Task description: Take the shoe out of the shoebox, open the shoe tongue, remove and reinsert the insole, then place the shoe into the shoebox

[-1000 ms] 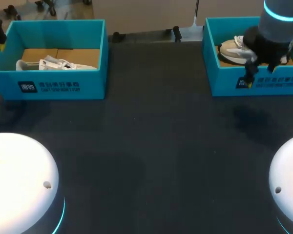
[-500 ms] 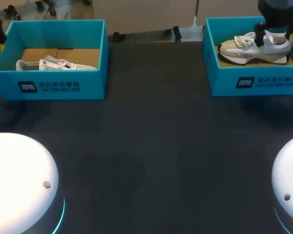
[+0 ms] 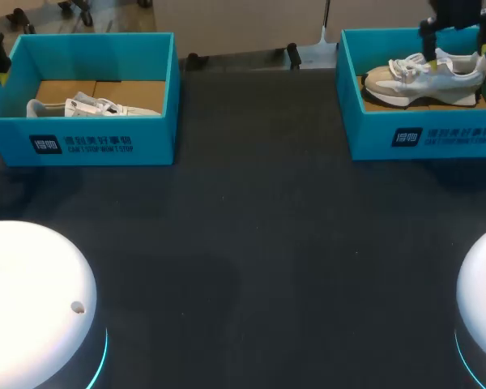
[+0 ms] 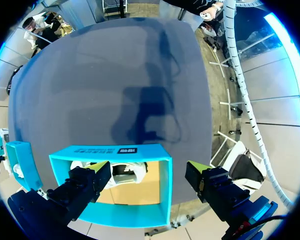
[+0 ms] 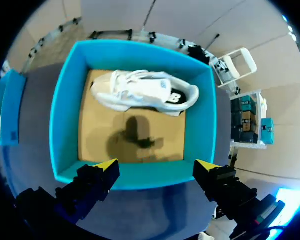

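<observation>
Overhead, right tool [image 3: 455, 50] hangs wide open & empty over the shoe [image 3: 421, 77], which lies in its shoebox [image 3: 421, 134] on the dark counter [image 3: 251, 227], likely lined up for the pick. Right wrist: shoe ahead of the spread tips, untouched. Left wrist: left tool [image 4: 144, 170] open, nothing held, over a second box [image 4: 163, 185].

Black end effector [image 5: 156, 164] (yellow tips), white domed bases [image 3: 32, 300].
</observation>
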Robot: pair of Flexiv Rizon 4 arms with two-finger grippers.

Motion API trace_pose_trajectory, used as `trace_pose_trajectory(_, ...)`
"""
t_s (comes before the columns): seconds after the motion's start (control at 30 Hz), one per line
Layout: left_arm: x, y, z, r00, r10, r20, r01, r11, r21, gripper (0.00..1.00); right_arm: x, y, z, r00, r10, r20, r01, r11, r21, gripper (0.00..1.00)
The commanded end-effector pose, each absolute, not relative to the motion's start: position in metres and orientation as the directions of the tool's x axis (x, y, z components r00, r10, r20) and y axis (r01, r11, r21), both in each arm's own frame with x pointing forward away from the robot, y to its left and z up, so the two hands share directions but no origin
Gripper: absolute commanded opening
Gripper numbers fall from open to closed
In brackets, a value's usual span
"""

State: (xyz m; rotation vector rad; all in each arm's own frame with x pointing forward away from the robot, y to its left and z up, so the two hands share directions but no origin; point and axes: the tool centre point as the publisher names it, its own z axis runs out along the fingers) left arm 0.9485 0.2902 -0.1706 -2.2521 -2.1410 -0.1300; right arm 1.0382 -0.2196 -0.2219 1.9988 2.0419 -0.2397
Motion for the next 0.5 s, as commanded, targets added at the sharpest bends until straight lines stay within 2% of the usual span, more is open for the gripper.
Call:
trace_pose_trajectory(0.03, 0.947, 0.29, -0.17, 0.049, 0.995, 0.085, 0.998, -0.052, 0.037, 1.0, 1.076, -0.241, -0.233, 0.061, 0.955, -0.289, 0.997, -0.043, 0.066, 1.0)
trace_pose_trajectory(0.5, 0.947, 0.29, -0.17, 0.049, 0.995, 0.085, 0.998, -0.052, 0.037, 1.0, 1.087, -0.252, -0.236, 0.068, 0.955, -0.289, 0.997, -0.055, 0.052, 1.0)
